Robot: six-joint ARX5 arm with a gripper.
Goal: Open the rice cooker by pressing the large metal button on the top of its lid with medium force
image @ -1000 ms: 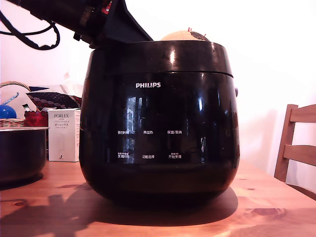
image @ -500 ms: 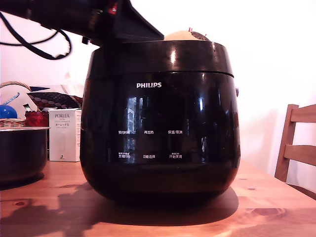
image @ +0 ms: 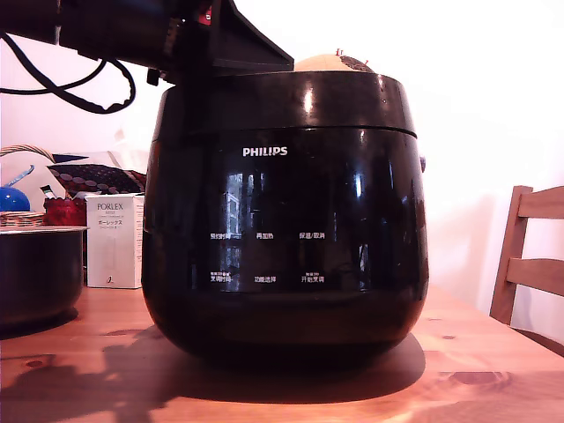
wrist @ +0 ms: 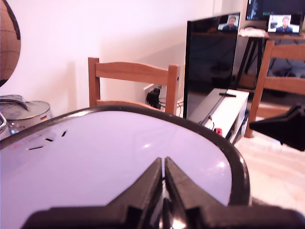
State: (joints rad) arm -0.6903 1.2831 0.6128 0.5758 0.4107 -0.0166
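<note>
— Centre of the exterior view?
— Rice cooker (image: 286,220): large, glossy black, rounded, upright on wood, white PHILIPS logo and small white labels facing forward.
— And up top?
— Lid (image: 291,101), shut, filling the wrist view's lower half with a pale sheen.

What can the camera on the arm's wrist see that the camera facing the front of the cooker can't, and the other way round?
Only the wrist view shows the end effector with its jaws closed together over the lid's top, plus a dark screen behind. Only the exterior view shows the PHILIPS logo on the front, the white box and a steel-rimmed pot. Both show the rice cooker with its lid shut, and a wooden chair.
</note>
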